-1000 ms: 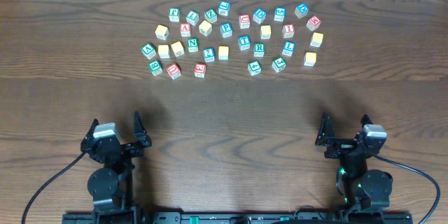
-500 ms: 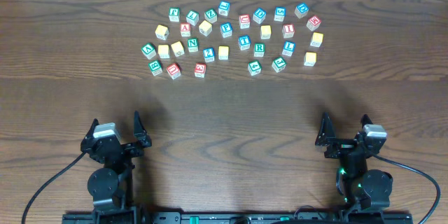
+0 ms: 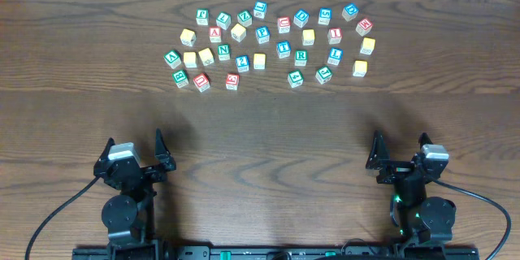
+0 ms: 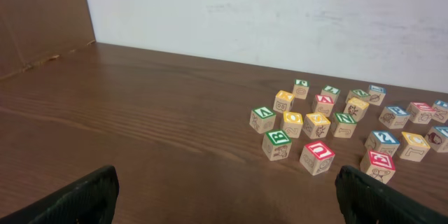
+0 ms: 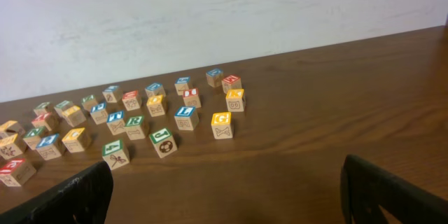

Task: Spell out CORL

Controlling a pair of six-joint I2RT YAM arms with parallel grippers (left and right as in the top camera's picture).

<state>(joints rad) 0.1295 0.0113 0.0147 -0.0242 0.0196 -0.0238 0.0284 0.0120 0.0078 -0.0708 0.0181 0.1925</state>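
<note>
- Status: task judged not begun. Left gripper [image 3: 135, 148] and right gripper [image 3: 400, 148] sit at near edge of dark wood-grain table [image 3: 268, 130], jaws spread wide, nothing held. Both wrist views cfm.
- Stock: all small wooden alphabet cubes lie in one loose cluster at far side, well apart from both arms.
- Targets found: green-bordered wooden R cube [image 3: 301, 55] right of cluster centre. Blue-bordered wooden L cube [image 3: 335, 55] is near it on the right, w/ a gap btwn.
- Yellow-topped wooden cube at near-right corner [image 5: 221, 121] reads approx. as G in right wrist view.
- O not cfm'd: yellow-topped wooden cube near left end [image 4: 292, 120] shows an O-like mark, too faint to be sure.
- Step in hand, judged: first pick, the C.
- Recommended: use arm on same side as the cube. Descend from above and close on opposite faces squarely, keeping letter face up.
- Place on bare strip btwn cluster and arms, leaving room on the right for three more.
- Risk: neighbouring cubes nudged if the open jaws come down off-centre.
</note>
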